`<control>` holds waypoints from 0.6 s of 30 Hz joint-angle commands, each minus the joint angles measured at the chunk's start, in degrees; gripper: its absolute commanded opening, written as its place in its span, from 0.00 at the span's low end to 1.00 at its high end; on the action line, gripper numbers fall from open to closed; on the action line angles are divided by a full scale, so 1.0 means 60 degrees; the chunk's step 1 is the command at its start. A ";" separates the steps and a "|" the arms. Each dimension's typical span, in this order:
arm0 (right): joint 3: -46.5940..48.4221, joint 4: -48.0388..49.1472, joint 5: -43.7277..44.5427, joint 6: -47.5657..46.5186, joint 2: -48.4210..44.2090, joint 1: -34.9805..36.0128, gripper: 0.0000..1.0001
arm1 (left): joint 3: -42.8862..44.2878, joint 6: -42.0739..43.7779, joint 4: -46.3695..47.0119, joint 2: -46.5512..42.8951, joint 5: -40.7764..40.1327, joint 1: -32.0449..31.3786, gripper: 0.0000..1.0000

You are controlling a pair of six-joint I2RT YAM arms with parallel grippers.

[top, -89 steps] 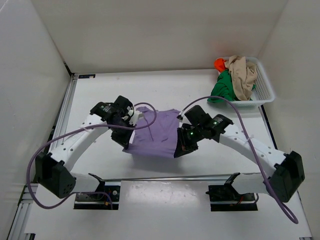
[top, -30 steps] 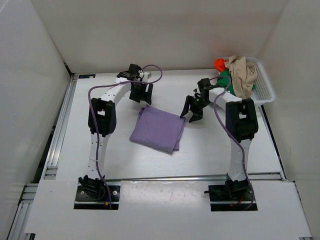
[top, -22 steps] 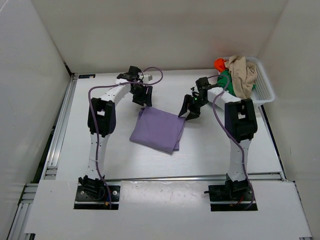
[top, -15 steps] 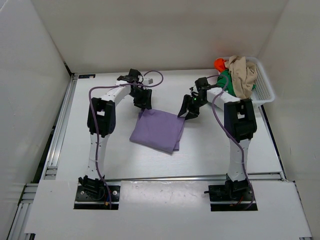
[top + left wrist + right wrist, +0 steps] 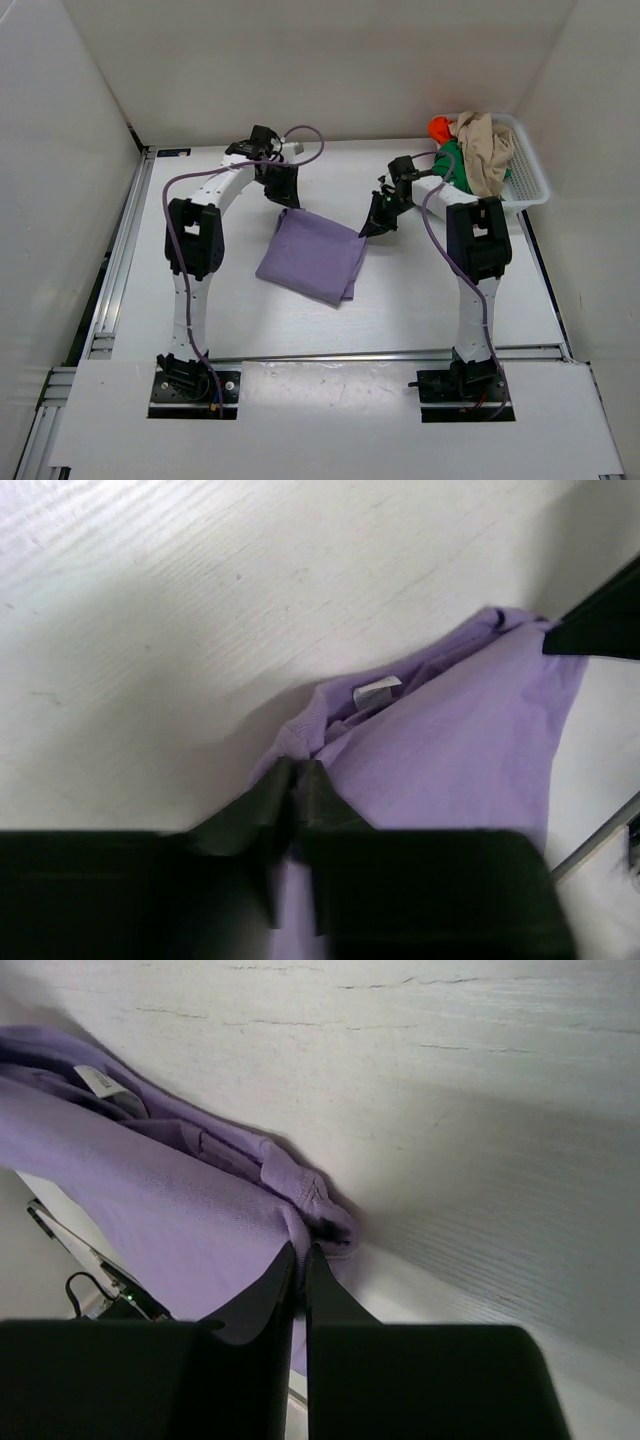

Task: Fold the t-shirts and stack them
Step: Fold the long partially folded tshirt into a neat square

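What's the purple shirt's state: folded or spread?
Folded. The purple shirt lies as a compact rectangle with layered edges, no sleeves out.

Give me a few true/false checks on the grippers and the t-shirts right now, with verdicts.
1. The right gripper is shut on a far corner of the lilac t-shirt. True.
2. The lilac t-shirt lies in the white mesh basket. False: it lies folded on the table, between the arms.
3. The beige t-shirt is draped on top of the pile in the basket. True.
4. The green t-shirt is spread flat on the table. False: it is bunched at the basket's left end.
5. A white label shows at the lilac t-shirt's far edge. True.
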 commanded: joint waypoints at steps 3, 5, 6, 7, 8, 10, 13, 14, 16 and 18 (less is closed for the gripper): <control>0.0074 0.0062 -0.0044 -0.0055 -0.0717 0.0313 0.02 | -0.0387 0.0056 0.0103 -0.1424 -0.0434 0.0049 0.67; 0.0074 0.0062 -0.0132 -0.0055 -0.0601 0.0313 0.02 | -0.0490 0.0056 0.0103 -0.1337 -0.0523 0.0049 0.73; 0.0074 0.0062 -0.0132 -0.0055 -0.0600 0.0313 0.02 | -0.0490 0.0056 0.0103 -0.1162 -0.0610 0.0049 0.75; 0.0074 0.0062 -0.0132 -0.0055 -0.0499 0.0313 0.02 | -0.0287 0.0056 0.0103 -0.1059 -0.0698 0.0049 0.75; 0.0074 0.0062 -0.0132 -0.0055 -0.0498 0.0313 0.02 | -0.0169 0.0056 0.0103 -0.1058 -0.0699 0.0151 0.75; 0.0074 0.0062 -0.0220 -0.0055 -0.0498 0.0313 0.02 | -0.0080 0.0056 0.0103 -0.0926 -0.0202 0.0152 0.75; 0.0074 0.0062 -0.0220 -0.0055 -0.0498 0.0401 0.02 | -0.0080 0.0056 0.0103 -0.0606 -0.0813 0.0036 0.75; 0.0074 0.0062 -0.0133 -0.0055 -0.0498 0.0401 0.02 | -0.0080 0.0056 0.0103 -0.0502 -0.0976 -0.0081 0.75; -0.0013 0.0062 -0.0132 -0.0055 -0.0498 0.0401 0.02 | 0.0168 0.0056 0.0103 -0.0225 -0.0977 -0.0083 0.75; -0.0014 0.0062 -0.0132 -0.0055 -0.0498 0.0401 0.02 | 0.0373 0.0056 0.0190 -0.0034 -0.0831 -0.0083 0.75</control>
